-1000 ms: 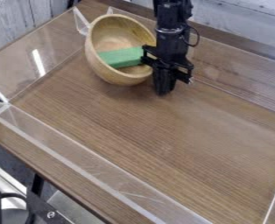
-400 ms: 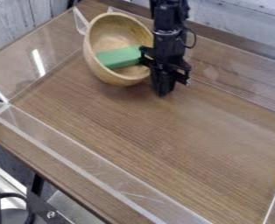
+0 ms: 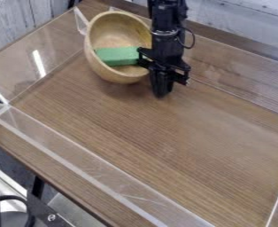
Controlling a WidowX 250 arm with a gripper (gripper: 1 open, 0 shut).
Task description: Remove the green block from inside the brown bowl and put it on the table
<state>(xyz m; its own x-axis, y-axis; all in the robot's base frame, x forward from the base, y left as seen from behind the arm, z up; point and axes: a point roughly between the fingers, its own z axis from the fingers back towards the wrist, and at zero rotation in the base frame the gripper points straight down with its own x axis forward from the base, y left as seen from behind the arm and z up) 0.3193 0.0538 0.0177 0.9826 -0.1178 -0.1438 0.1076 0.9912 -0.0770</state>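
Wood-grain table point(image 3: 166, 151) with clear acrylic walls point(image 3: 58, 146); closed, empty pincer point(image 3: 162, 89) beside brown bowl point(image 3: 106, 40).

The robot arm point(image 3: 166, 22) is black from top to bottom, a slim column made of several blocky segments. Its lower part becomes wider, with small box-shaped pieces that stick out on both sides. The gripper point(image 3: 162, 86) at the end is also black, narrow and dark; a black cable loops out from the right side of the upper wrist, but finer details such as screws are too small to see.
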